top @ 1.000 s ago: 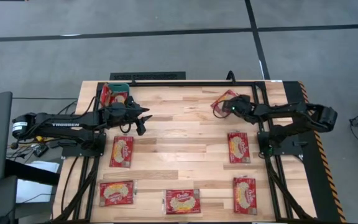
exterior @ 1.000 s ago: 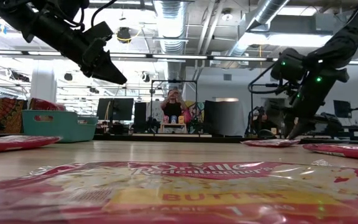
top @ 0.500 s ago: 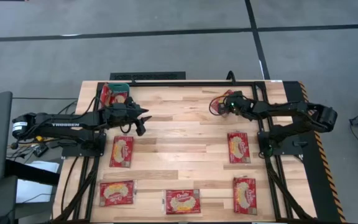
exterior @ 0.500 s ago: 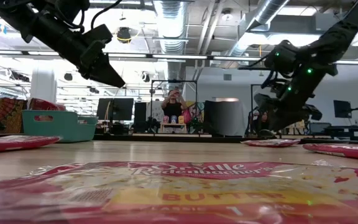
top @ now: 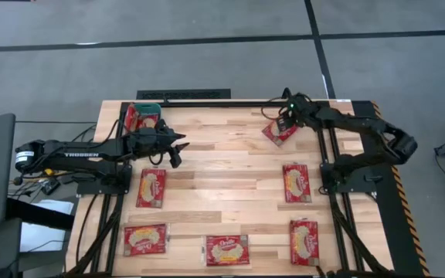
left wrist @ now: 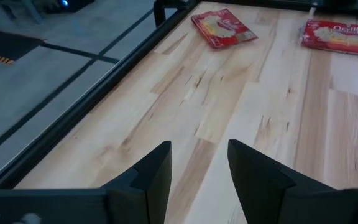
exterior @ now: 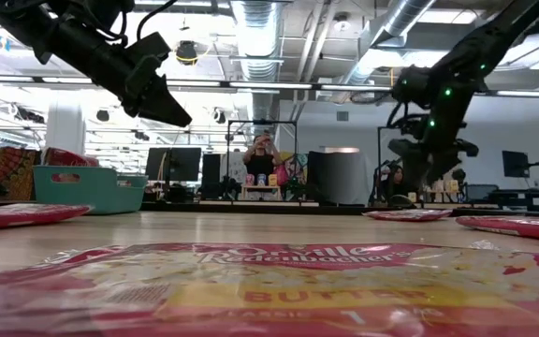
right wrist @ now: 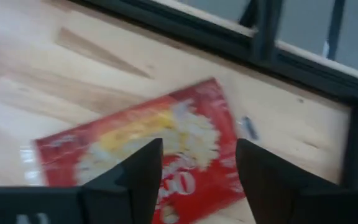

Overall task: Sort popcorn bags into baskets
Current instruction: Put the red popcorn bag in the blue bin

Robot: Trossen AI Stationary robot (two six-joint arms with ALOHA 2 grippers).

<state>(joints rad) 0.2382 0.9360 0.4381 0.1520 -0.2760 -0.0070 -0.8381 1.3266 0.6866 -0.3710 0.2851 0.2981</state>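
Note:
Six red popcorn bags lie flat on the wooden table. One is at the far right [top: 279, 130] [right wrist: 148, 149], two more along the right side [top: 296, 182] [top: 304, 241], one at the near edge [top: 226, 249] and two on the left [top: 144, 239] [top: 151, 188]. The teal basket [top: 149, 106] [exterior: 87, 190] stands at the far left with red packets inside. My right gripper [top: 287, 117] [right wrist: 197, 180] hovers open above the far-right bag and touches nothing. My left gripper [top: 179, 147] [left wrist: 199, 165] hangs open over bare wood beside the basket.
A black metal frame [top: 230, 102] runs along the table's far edge and down both sides. The middle of the table is bare wood. Beyond the far edge the low view shows a person [exterior: 260, 159] and desks with monitors.
My right gripper has opened and let go of the far-right bag, then risen and drawn back toward the far edge. The bag, partly raised half a second ago, lies flat on the table again.

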